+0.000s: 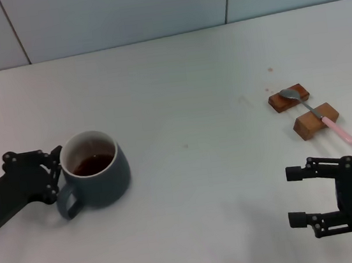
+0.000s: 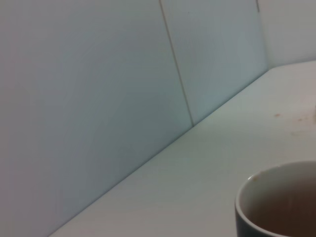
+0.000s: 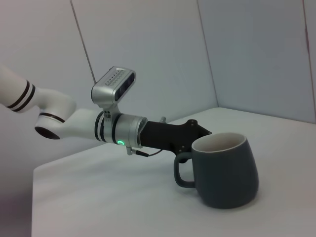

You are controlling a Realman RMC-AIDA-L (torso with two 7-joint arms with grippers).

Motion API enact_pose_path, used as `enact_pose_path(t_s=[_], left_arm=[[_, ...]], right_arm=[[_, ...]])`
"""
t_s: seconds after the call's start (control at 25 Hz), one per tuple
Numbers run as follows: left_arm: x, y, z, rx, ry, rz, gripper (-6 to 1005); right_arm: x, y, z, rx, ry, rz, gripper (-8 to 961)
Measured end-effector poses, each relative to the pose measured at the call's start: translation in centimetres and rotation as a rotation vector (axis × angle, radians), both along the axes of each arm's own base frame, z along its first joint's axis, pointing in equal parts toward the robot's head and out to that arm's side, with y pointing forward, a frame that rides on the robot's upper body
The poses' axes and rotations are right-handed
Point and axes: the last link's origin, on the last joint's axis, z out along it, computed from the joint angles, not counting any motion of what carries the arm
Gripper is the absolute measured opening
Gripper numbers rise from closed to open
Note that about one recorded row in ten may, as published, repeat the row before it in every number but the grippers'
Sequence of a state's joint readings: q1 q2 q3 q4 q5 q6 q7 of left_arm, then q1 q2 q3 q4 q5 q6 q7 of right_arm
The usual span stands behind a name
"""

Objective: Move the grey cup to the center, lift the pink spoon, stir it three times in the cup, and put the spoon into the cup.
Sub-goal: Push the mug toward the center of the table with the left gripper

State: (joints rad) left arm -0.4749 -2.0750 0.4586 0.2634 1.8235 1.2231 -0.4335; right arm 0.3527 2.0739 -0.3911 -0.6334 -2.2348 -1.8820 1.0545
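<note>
At the table's left side: left gripper (image 1: 57,170), fingers shut against the side of the grey cup (image 1: 94,169) beside its handle, which faces the robot. Cup upright, holding dark brown liquid. At the near right: right gripper (image 1: 298,196), fingers spread and holding nothing, hovering over the white table (image 1: 178,93). Pink spoon (image 1: 318,115) at far right, bridging two wooden blocks (image 1: 302,109), bowl away from the robot, pink handle toward it, long axis diagonal. Backdrop: pale tiled wall (image 1: 116,13).
</note>
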Motion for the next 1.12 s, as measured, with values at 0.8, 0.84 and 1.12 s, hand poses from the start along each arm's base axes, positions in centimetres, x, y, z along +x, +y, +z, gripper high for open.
enact_pose_path(t_s=[0.8,0.84,1.12], left_arm=[[4.4,1.1,-4.4,-0.118,-0.111,-0.020,5],[4.4,1.1,-4.4,-0.118,-0.111,-0.020,5],[6.9,2.1,-6.7,-0.146,-0.101,-0.037,6]], right_arm=[[0.3,-0.2,0.4,0.011,-0.002,0.000,826],[0.3,-0.2,0.4,0.011,-0.002,0.000,826],[0.4,-0.4,0.4,0.011,-0.002,-0.005,826]])
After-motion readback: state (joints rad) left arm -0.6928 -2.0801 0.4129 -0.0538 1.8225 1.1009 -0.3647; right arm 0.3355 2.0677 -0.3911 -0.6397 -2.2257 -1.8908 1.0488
